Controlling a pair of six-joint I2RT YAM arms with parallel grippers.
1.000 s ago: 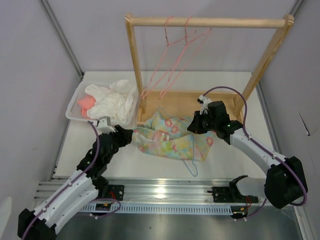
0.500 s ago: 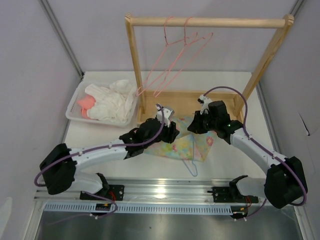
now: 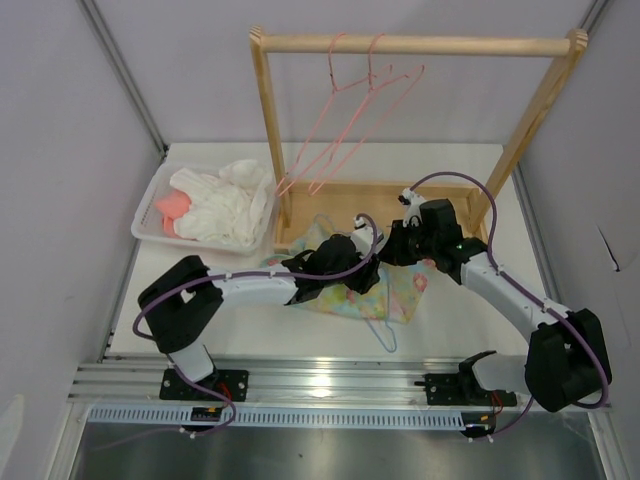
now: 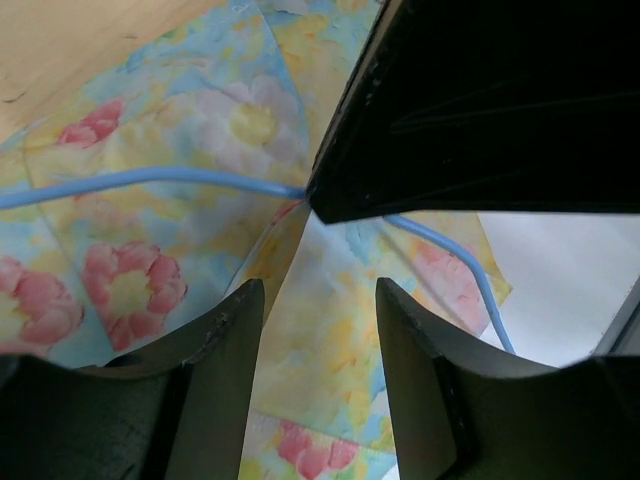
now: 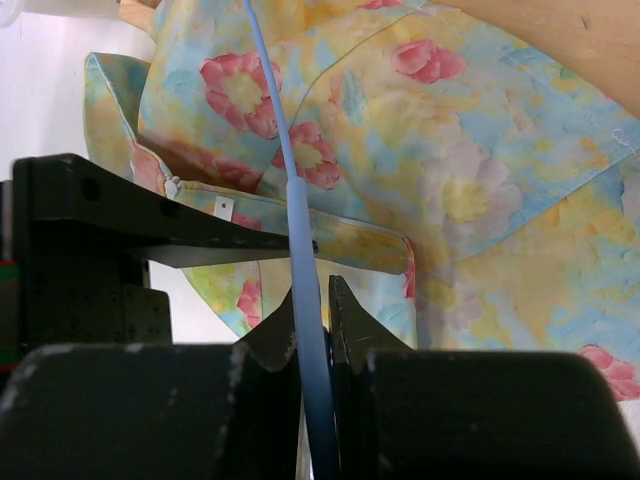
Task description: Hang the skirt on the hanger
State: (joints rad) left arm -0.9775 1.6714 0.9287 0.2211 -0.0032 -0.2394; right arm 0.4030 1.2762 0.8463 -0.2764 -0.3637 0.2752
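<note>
The right gripper [image 5: 312, 300] was seen clamped on the light-blue wire of the hanger [image 5: 290, 170], its two fingers pressed together with only the wire between them. From that grip the wire ran away across the top of the skirt [image 5: 480, 180]. A small white tag [image 5: 222, 206] was seen at a folded edge of the skirt, too small for any print to be read.

The left gripper [image 4: 318, 320] was held just above the skirt [image 4: 150, 250] with its fingers apart and nothing between them. Beyond its fingertips the hanger [image 4: 150, 178] crossed the flowered cloth and met the black body of the right gripper.

In the top view both grippers [image 3: 362, 262] [image 3: 392, 245] were found close together over the far part of the skirt [image 3: 400, 290]. The skirt lay spread on the table [image 3: 480, 320], its far edge against the base of the wooden rack [image 3: 420, 44]. A corner of the hanger [image 3: 385, 335] showed past the skirt's near edge.

Two pink wire hangers [image 3: 350, 120] were hung on the rack's top rail. To the left a white bin [image 3: 145, 222] was set on the table, with white cloth [image 3: 215, 205] and a coral-pink cloth [image 3: 172, 205] in it.
</note>
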